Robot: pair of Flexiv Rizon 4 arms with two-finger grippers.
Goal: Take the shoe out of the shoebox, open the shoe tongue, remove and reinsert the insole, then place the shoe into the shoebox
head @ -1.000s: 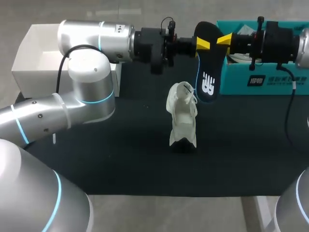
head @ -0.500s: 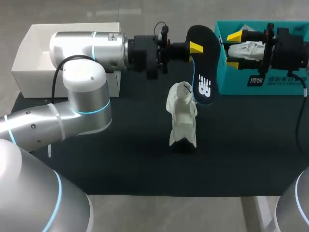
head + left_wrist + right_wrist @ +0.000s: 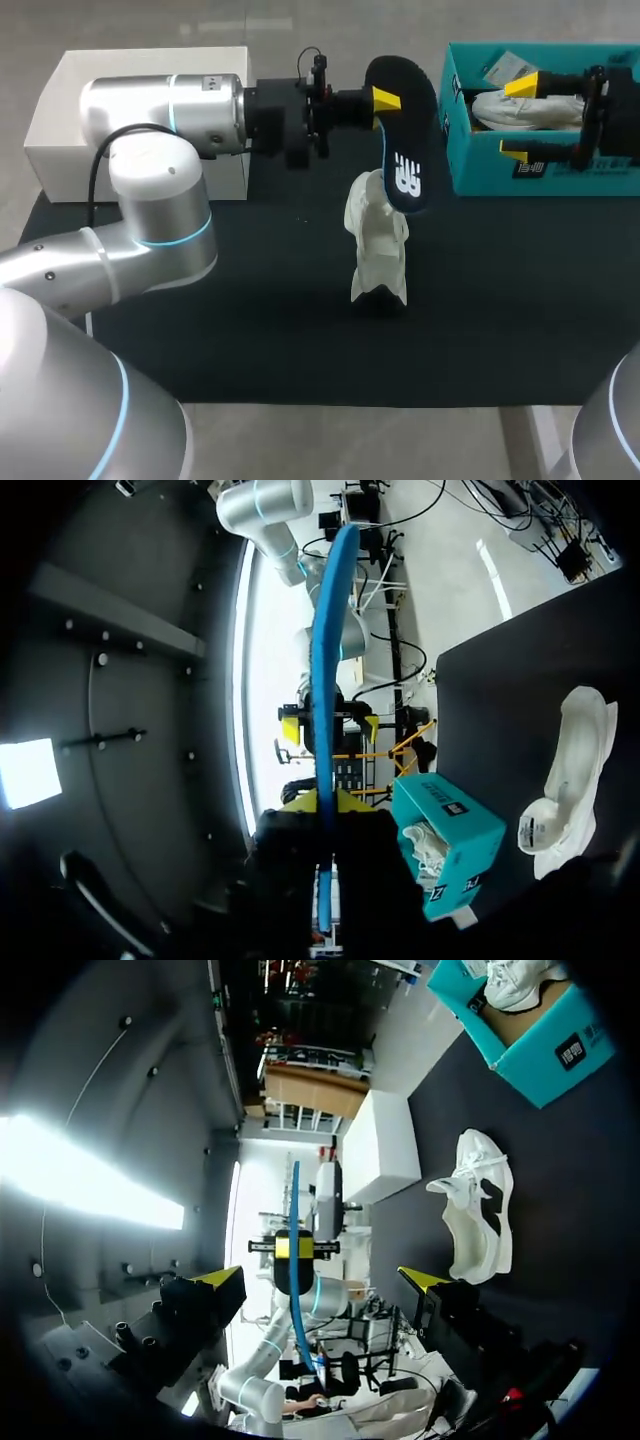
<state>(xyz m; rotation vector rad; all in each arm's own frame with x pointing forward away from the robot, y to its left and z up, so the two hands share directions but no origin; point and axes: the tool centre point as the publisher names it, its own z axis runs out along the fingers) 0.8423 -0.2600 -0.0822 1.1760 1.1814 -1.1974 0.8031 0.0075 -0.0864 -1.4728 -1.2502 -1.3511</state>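
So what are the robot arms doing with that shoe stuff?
The left gripper is pinching a black insole and holding it up in the air, close to the white shoe that sits on the dark mat. The right gripper is open and empty, over by the teal shoebox, which has another white shoe inside. So the insole is out of the shoe and has not been put back in yet.
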